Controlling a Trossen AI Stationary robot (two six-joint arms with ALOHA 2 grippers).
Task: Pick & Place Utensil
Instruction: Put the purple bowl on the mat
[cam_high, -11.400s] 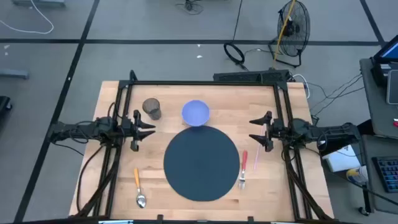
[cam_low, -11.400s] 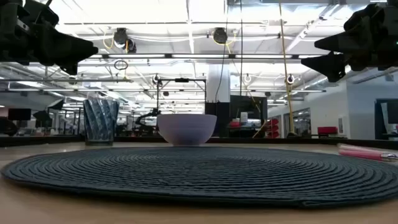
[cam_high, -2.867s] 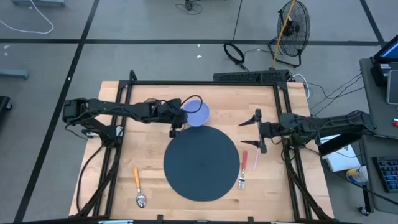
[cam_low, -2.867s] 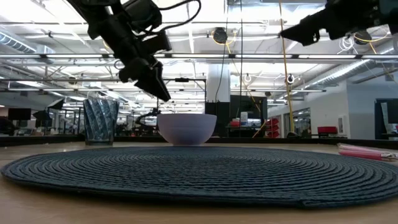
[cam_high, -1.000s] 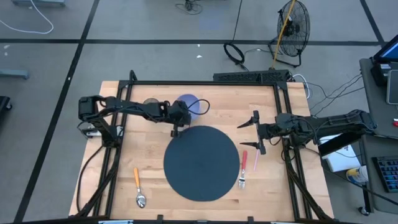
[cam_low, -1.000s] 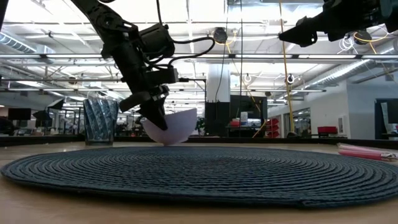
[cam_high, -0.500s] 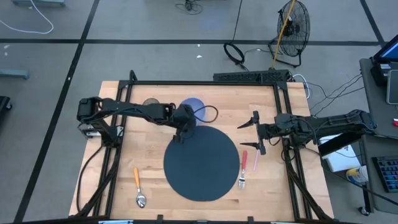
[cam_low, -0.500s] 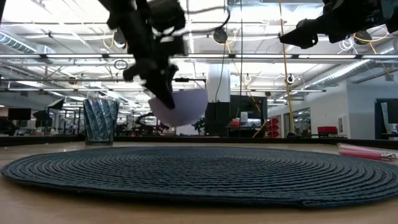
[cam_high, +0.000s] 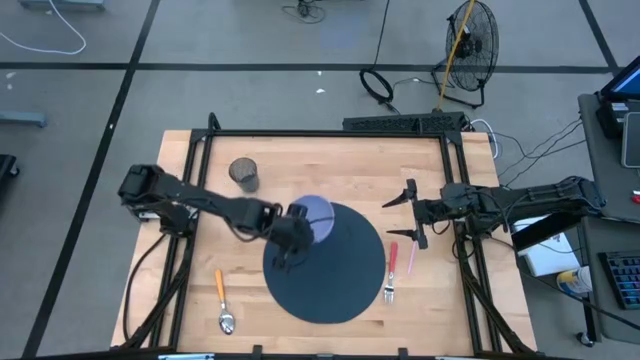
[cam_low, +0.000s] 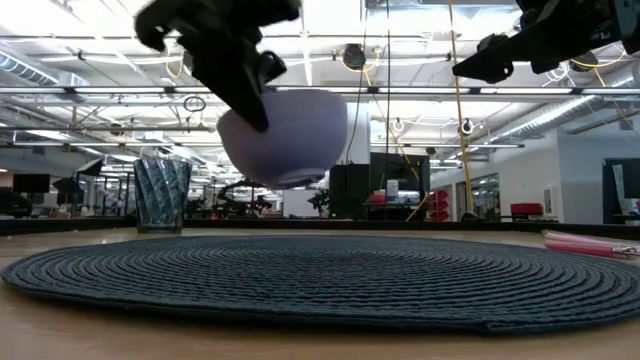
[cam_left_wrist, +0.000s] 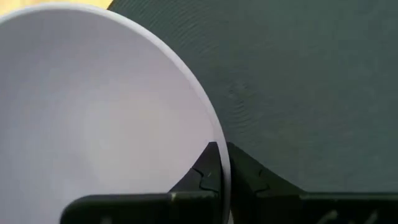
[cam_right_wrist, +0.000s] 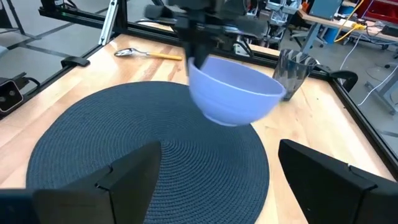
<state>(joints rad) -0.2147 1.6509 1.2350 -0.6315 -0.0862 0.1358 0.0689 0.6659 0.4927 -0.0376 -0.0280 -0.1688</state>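
One gripper (cam_left_wrist: 221, 163) — the left — pinches the bowl's (cam_low: 283, 135) rim above the placemat (cam_high: 335, 270); right gripper (cam_high: 404, 213) spread.

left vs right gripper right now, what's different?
The left gripper is shut on the rim of the bowl; the right gripper is open and holds nothing. The left gripper hangs over the placemat, carrying the bowl clear of it in the low view; the right gripper hovers beside the mat's right edge, above the fork. The left arm is stretched far inward; the right is barely extended. Both are dark two-finger grippers off the table.
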